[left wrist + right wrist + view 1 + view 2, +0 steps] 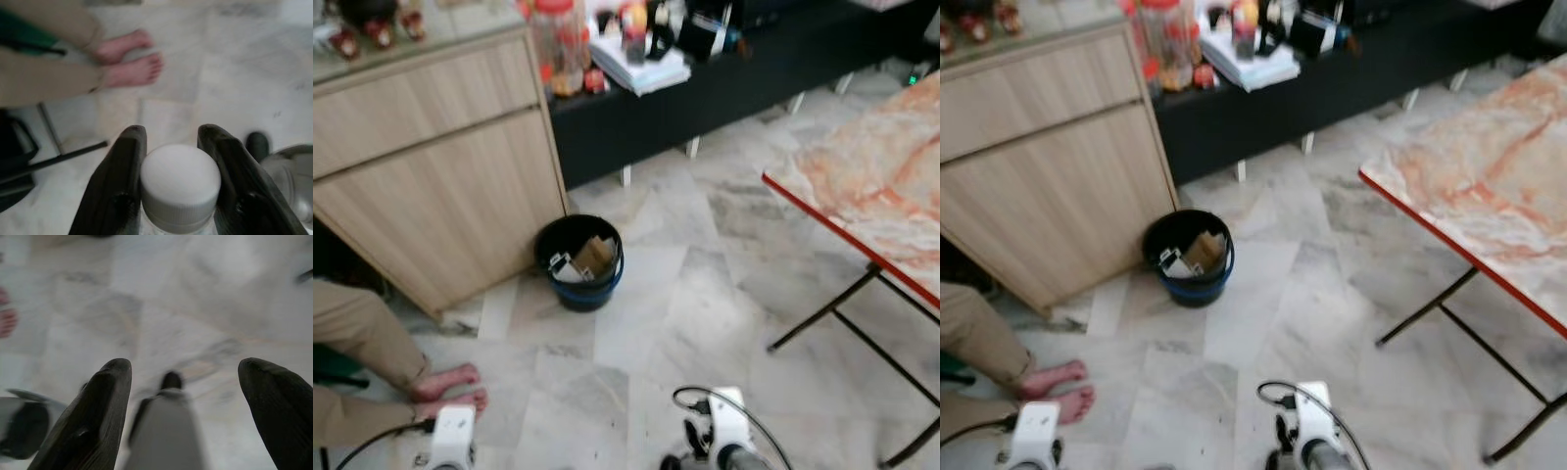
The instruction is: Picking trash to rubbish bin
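Observation:
A black rubbish bin (578, 262) with a blue band stands on the marble floor beside the wooden cabinet, holding cardboard and other scraps. In the left wrist view my left gripper (180, 186) is shut on a clear plastic bottle with a white cap (180, 183), its two fingers (120, 186) pressed against the cap's sides. My right gripper (188, 406) is open above the floor with nothing between its fingers. Both wrists show low at the near edge of the eye views, well short of the bin.
A person sits at the left, bare feet (448, 387) on the floor near my left arm. A wooden cabinet (431, 166) is behind the bin, and a black low shelf (705, 88) is cluttered with jars. A folding table with a marbled top (881, 186) stands at the right.

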Available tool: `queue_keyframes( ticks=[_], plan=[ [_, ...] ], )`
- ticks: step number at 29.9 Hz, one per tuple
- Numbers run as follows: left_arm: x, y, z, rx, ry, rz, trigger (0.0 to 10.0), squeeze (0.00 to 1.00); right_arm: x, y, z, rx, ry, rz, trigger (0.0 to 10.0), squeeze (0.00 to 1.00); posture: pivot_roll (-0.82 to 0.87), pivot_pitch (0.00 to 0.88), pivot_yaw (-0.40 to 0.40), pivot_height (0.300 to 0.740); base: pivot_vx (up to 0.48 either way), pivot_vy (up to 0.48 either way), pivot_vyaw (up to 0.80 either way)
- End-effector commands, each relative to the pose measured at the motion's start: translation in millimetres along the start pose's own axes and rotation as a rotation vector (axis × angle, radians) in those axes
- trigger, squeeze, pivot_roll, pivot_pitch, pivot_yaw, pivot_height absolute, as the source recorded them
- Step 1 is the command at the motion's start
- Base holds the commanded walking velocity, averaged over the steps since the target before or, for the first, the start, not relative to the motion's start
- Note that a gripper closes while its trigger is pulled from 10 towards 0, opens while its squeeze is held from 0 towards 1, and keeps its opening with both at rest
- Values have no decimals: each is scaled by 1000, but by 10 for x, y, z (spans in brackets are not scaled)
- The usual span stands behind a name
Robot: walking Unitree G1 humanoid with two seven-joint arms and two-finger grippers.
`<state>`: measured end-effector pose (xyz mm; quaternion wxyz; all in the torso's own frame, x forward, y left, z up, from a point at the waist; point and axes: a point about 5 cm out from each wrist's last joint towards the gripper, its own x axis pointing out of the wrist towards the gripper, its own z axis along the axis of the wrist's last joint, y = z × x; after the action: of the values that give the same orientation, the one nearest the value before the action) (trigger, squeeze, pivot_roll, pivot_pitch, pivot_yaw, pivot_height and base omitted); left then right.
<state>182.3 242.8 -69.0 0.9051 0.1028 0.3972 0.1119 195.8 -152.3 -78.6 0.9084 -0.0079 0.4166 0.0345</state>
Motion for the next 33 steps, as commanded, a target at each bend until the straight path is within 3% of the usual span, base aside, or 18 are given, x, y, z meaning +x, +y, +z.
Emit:
queue_keyframes(
  ticks=[1,6,33],
  plan=[
    [-15,91,-79,23,30,20,10000,0,0,69,-24,-3,10,16,10000,0,134,186,5,740,405,0,0],
    [-14,98,-80,27,32,19,10000,0,1,77,-23,-3,10,17,10000,0,137,185,7,740,403,0,602],
    [-7,156,-67,60,31,16,10000,0,-5,97,-52,3,16,18,10000,0,135,126,31,740,395,0,0]
  ],
)
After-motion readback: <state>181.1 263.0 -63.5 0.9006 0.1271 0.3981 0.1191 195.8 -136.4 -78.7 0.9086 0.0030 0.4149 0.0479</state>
